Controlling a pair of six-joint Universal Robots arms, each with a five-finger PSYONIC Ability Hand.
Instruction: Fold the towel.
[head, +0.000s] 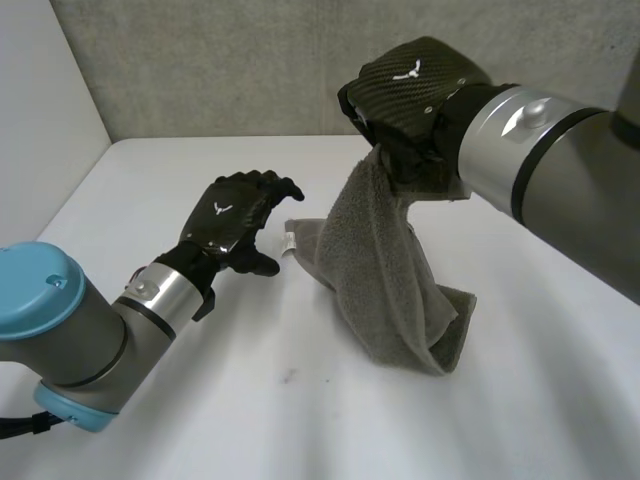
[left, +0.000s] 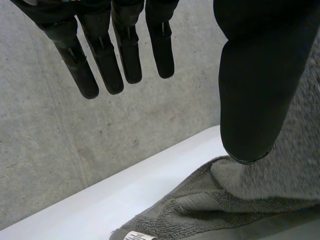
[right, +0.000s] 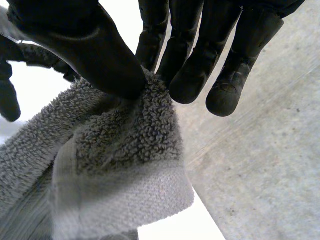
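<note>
Pinching a corner of the grey towel (head: 400, 270) between thumb and fingers of the right hand (head: 415, 85), raised above the white tabletop (head: 300, 420) with its lower part heaped there. Hovering near the towel's white label (head: 289, 241) with the left hand (head: 232, 222), fingers loosely curled, holding nothing.

Rough grey terry-cloth towel (head: 390, 280), matt table (head: 300, 420)

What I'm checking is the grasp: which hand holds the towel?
The right hand: its thumb and fingers pinch the towel by its raised end. The left hand hangs open beside the towel, holding nothing.
</note>
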